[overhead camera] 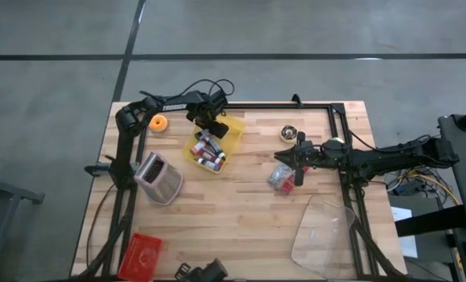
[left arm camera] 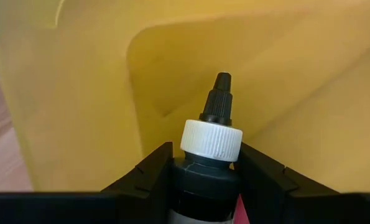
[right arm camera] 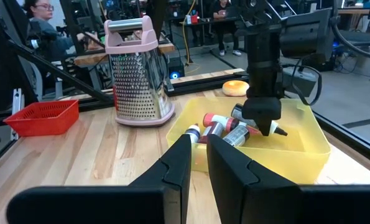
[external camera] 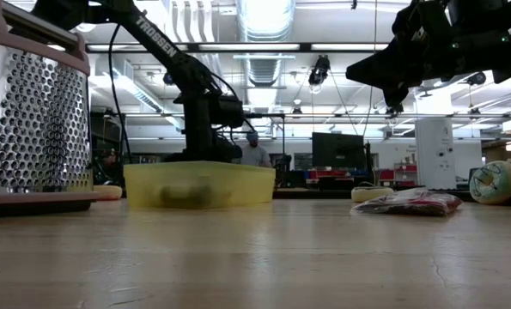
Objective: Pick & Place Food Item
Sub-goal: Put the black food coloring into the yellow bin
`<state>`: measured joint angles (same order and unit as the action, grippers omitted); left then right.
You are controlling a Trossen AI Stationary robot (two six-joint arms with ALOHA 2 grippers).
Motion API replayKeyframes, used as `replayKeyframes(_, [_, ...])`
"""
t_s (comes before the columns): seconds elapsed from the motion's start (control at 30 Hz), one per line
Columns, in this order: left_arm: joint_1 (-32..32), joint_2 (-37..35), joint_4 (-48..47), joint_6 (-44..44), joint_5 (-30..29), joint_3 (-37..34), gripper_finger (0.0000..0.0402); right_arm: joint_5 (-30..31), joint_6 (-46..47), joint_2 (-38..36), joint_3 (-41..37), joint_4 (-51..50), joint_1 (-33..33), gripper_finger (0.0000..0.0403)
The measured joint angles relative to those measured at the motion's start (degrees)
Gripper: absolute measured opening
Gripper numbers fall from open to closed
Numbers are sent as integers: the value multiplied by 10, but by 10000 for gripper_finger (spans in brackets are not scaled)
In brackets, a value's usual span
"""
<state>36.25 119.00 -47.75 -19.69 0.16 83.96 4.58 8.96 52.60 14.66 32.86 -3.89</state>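
Note:
A yellow bin (overhead camera: pixel 211 146) at the table's far middle holds several small bottles. My left gripper (overhead camera: pixel 205 129) reaches down into it and is shut on one bottle with a white ribbed cap and a black nozzle (left arm camera: pixel 214 127); it also shows in the right wrist view (right arm camera: pixel 262 119). A red and clear packet (overhead camera: pixel 279 178) lies flat on the table, also in the low view (external camera: pixel 408 203). My right gripper (right arm camera: pixel 199 155) hovers above the table beside the packet, its fingers nearly together and empty, pointing toward the bin. My left gripper pinches the bottle's dark body just below the white cap (left arm camera: pixel 204 177) between its two fingers. The fingers come from above, pointing down into the bin, and lie across the bottle. The cap and nozzle (right arm camera: pixel 278 130) stick out past the fingertips, away from the other bottles.
A pink-topped metal grater (overhead camera: pixel 160 176) stands left of the bin. An orange round item (overhead camera: pixel 159 123) lies at the far left. A red basket (overhead camera: pixel 142 252) sits at the near left, and a clear plastic lid (overhead camera: pixel 326 227) at the near right. A small round object (overhead camera: pixel 288 133) lies behind the right gripper.

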Motion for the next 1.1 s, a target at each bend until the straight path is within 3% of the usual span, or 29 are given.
replayKeyframes(0.5, [0, 0, -5, -7, -4, -7, 155, 0, 0, 0, 0, 0, 0, 47])
replayKeyframes(0.87, [0, 0, -3, -7, 1, -7, 243, 0, 0, 0, 0, 0, 0, 47])
replayKeyframes(1.1, [0, 0, -3, -7, 0, -7, 276, 0, 0, 0, 0, 0, 0, 47])
